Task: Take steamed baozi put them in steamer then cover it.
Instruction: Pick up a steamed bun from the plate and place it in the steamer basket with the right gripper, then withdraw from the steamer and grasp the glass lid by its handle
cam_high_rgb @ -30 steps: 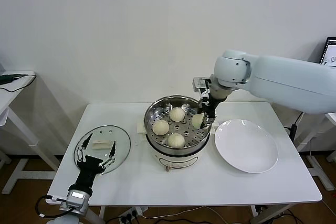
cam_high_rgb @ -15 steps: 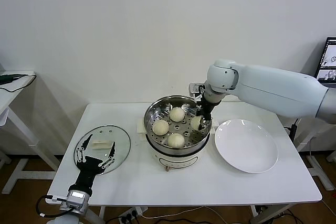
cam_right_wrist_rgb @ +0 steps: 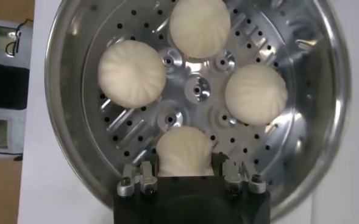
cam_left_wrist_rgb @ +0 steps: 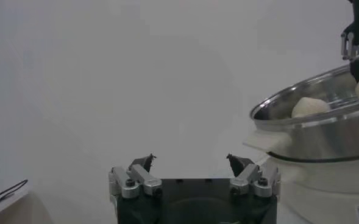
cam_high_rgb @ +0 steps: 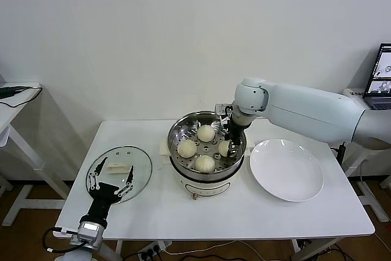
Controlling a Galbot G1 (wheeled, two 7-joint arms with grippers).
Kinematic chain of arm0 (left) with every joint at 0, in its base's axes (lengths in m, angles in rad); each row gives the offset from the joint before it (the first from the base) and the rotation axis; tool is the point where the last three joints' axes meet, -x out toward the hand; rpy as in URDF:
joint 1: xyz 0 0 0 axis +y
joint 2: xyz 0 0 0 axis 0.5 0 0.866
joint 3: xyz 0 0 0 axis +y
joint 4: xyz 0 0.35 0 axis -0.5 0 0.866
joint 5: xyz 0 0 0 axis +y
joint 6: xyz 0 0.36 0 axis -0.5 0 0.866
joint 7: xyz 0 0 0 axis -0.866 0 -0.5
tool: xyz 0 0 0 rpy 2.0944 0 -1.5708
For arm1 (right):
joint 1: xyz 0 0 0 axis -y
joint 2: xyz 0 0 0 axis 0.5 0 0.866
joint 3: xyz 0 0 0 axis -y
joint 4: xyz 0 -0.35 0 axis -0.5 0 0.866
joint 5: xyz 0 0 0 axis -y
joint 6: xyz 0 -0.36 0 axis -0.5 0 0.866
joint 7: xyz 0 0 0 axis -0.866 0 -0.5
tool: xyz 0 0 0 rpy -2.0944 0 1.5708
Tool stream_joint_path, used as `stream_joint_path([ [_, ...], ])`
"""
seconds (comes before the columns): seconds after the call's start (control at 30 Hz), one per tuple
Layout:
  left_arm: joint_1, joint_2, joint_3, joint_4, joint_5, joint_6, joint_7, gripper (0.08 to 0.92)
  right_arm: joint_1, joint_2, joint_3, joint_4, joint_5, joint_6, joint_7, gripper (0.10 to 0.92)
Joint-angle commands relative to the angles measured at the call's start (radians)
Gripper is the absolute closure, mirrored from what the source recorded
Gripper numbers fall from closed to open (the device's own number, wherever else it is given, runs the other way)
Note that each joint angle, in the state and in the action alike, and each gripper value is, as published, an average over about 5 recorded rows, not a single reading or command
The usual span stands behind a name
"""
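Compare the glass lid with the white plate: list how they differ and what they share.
The lid is clear glass with a metal rim, while the plate is opaque white. The lid carries a white handle; the plate is plain. The lid lies to the left of the steamer, by the left gripper; the plate lies to its right. The plate looks larger. Both are round and rest flat on the table.

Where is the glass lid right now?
In the head view, the cover lies flat on the table at the robot's left, apart from the steamer, with the left end effector at its near edge.
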Motion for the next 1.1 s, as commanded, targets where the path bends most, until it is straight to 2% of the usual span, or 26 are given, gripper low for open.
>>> stream_joint_path([
  [0.03, -0.001, -0.001, 0.003, 0.004, 0.001, 0.000, 0.000, 0.177, -0.018, 0.000, 0.018, -0.009, -0.010, 0.004, -0.001, 0.361],
  [0.23, 0.003, 0.000, 0.001, 0.008, 0.003, -0.001, 0.000, 0.177, 0.036, -0.070, 0.073, 0.024, 0.042, 0.009, -0.020, 0.219],
  [0.47, 0.011, -0.001, 0.009, 0.000, 0.012, 0.001, -0.002, 0.177, 0.102, -0.240, 0.199, 0.073, 0.104, 0.031, -0.077, 0.203],
  [0.67, 0.017, -0.007, 0.013, -0.017, 0.015, 0.005, -0.008, 0.177, -0.046, -0.413, 0.445, 0.127, 0.122, 0.065, -0.046, 0.203],
  [0.73, 0.018, -0.009, 0.013, -0.025, 0.014, 0.008, -0.012, 0.177, -0.161, -0.470, 0.592, 0.149, 0.147, 0.100, 0.029, 0.203],
  [0.9, 0.012, -0.011, 0.012, -0.050, 0.006, 0.034, -0.025, 0.177, -0.561, -0.566, 1.003, 0.216, 0.295, 0.288, 0.396, 0.203],
  [1.1, -0.008, -0.008, 0.012, -0.061, 0.005, 0.061, -0.038, 0.177, -1.104, -0.552, 1.468, 0.345, 0.424, 0.493, 0.786, 0.203],
])
